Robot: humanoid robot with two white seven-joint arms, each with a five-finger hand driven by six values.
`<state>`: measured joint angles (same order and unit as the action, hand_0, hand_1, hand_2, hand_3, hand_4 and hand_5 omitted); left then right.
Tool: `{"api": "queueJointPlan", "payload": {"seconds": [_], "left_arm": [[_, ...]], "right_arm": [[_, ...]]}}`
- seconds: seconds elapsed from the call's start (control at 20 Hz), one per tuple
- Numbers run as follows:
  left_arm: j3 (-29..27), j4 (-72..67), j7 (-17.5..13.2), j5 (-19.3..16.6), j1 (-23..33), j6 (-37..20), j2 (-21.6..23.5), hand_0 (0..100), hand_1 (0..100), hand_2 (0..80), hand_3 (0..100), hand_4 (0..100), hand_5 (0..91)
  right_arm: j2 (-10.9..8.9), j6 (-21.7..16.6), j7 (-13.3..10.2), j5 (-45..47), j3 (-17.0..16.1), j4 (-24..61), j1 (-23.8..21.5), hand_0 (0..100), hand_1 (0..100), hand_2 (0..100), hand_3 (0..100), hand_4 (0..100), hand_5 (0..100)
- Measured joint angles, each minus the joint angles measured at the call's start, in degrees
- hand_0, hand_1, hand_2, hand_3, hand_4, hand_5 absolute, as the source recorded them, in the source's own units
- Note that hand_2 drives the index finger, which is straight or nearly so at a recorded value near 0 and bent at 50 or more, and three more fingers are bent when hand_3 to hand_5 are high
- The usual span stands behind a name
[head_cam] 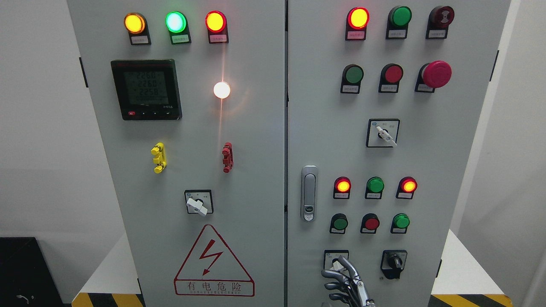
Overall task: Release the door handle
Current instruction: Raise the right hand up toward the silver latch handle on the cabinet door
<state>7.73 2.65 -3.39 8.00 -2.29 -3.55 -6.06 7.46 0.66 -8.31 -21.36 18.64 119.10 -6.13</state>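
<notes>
1. A robot hand [346, 285] rises from the bottom edge of the head view at about six o'clock, just right of centre. Its fingers [337, 275] are loosely spread and hold nothing, in front of the lower right door [426, 162] of a grey electrical cabinet.

2. This is the right hand, though it enters almost straight up from the bottom edge and no forearm shows. No second hand is in view.

3. The door handle [309, 193], a slim silver swing latch with a keyhole at its foot, lies flat and upright near the door's left edge. It sits at about eleven o'clock from the hand and well apart from the fingertips, so the release looks still to be made.

4. The nearest control to the fingers is a small rotary selector switch [336, 259], at twelve o'clock from the hand and seemingly just behind the uppermost finger. A black knob switch [393, 263] sits at about two o'clock.

5. The main risk from here appears to be a careless approach. A finger sweeping upward or sideways could nudge the selector switch and change a setting on a live panel.

6. A lesser risk: the fingers could brush the row of green and red pushbuttons [371, 222] above as the hand rises.
</notes>
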Motion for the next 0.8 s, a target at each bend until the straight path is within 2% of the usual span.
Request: {"api": "queueJointPlan", "payload": {"seconds": [0.1, 0.15, 0.25, 0.35, 0.45, 0.5, 0.6, 0.8], "left_arm": [[0.0, 0.0, 0.0, 0.0, 0.0, 0.0, 0.0, 12, 56, 0.0, 0, 0, 0.0], [0.0, 0.01, 0.0, 0.0, 0.0, 0.0, 0.0, 12, 56, 0.0, 0, 0, 0.0], [0.0, 0.02, 0.0, 0.0, 0.0, 0.0, 0.0, 12, 56, 0.0, 0, 0, 0.0], [0.0, 0.02, 0.0, 0.0, 0.0, 0.0, 0.0, 12, 56, 0.0, 0, 0, 0.0], [0.0, 0.02, 0.0, 0.0, 0.0, 0.0, 0.0, 12, 56, 0.0, 0, 0, 0.0], [0.0, 0.02, 0.0, 0.0, 0.0, 0.0, 0.0, 12, 56, 0.0, 0, 0, 0.0], [0.0, 0.04, 0.0, 0.0, 0.0, 0.0, 0.0, 12, 56, 0.0, 0, 0, 0.0], [0.0, 0.04, 0.0, 0.0, 0.0, 0.0, 0.0, 12, 56, 0.0, 0, 0, 0.0]], "right_arm": [[0.01, 1.12, -0.8, -2.94, 0.04, -0.09, 0.49, 46, 33, 0, 68, 77, 78], [0.02, 1.44, -1.04, -4.41, 0.07, -0.18, 0.71, 48, 34, 0, 73, 81, 84], [0.04, 1.73, -1.26, -7.08, 0.16, -0.48, 1.27, 49, 35, 0, 74, 84, 88], [0.07, 1.98, -1.71, -10.3, 0.26, -1.0, 2.29, 49, 35, 0, 75, 86, 90], [0.09, 2.2, -2.72, -13.3, 0.28, -1.7, 3.61, 49, 36, 0, 81, 92, 95], [0.1, 2.42, -3.36, -14.85, 0.29, -2.09, 4.52, 49, 36, 0, 81, 92, 95], [0.12, 3.9, -4.37, -18.09, 0.27, -3.14, 6.59, 49, 37, 0, 84, 95, 98], [0.17, 5.62, -4.96, -24.95, 0.35, -5.13, 9.34, 49, 37, 0, 90, 98, 100]]}}
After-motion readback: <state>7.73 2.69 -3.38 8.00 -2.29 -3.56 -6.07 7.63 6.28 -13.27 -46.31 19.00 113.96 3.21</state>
